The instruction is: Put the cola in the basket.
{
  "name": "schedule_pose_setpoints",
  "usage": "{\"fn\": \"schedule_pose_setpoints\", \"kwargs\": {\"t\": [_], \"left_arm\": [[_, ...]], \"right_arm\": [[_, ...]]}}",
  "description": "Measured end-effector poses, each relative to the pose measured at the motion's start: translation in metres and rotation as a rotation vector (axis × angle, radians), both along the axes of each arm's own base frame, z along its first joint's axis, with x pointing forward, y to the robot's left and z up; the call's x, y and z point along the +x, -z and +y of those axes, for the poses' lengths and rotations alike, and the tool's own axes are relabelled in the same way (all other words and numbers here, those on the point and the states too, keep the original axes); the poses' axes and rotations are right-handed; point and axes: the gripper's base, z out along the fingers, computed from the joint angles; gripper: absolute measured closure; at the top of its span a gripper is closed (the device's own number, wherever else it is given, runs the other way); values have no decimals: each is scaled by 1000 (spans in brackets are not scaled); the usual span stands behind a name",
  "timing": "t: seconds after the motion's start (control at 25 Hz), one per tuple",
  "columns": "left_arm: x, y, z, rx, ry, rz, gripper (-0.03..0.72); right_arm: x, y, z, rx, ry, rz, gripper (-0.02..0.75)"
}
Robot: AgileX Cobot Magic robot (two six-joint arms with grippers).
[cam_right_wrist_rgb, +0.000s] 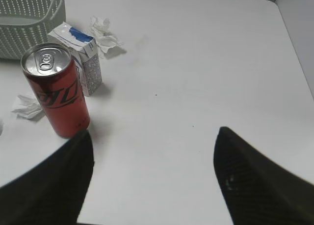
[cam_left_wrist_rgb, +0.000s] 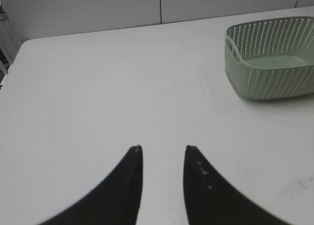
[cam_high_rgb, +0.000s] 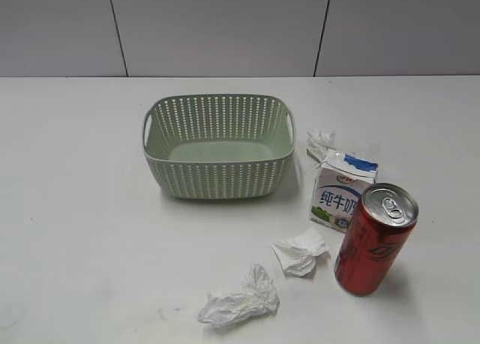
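The cola (cam_high_rgb: 373,240) is a tall red can with a silver top, upright at the front right of the table. It shows in the right wrist view (cam_right_wrist_rgb: 58,91) up and left of my right gripper (cam_right_wrist_rgb: 154,134), which is open wide and empty, its left finger near the can's base. The pale green basket (cam_high_rgb: 217,180) stands empty at the table's middle back; it shows in the left wrist view (cam_left_wrist_rgb: 269,80) at the upper right. My left gripper (cam_left_wrist_rgb: 163,147) is open and empty over bare table, far left of the basket. Neither gripper shows in the exterior view.
A white-and-blue milk carton (cam_high_rgb: 342,192) stands just behind the cola, between it and the basket. Crumpled tissues lie at the front (cam_high_rgb: 240,300), left of the can (cam_high_rgb: 301,252) and behind the carton (cam_high_rgb: 321,142). A wall edges the table at the right (cam_right_wrist_rgb: 299,29).
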Motion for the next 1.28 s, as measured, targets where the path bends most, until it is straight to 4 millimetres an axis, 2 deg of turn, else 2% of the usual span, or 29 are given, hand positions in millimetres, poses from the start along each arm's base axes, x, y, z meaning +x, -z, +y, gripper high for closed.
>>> {"fn": "schedule_pose_setpoints", "kwargs": {"t": [0.32, 0.8, 1.28], "left_arm": [[0, 0, 0, 0, 0, 0, 458], [0, 0, 0, 0, 0, 0, 456], [0, 0, 0, 0, 0, 0, 456]], "right_arm": [[25, -5, 2, 7, 6, 145, 162], [76, -32, 10, 143, 39, 356, 162], [137, -30, 16, 130, 42, 726, 162]]}}
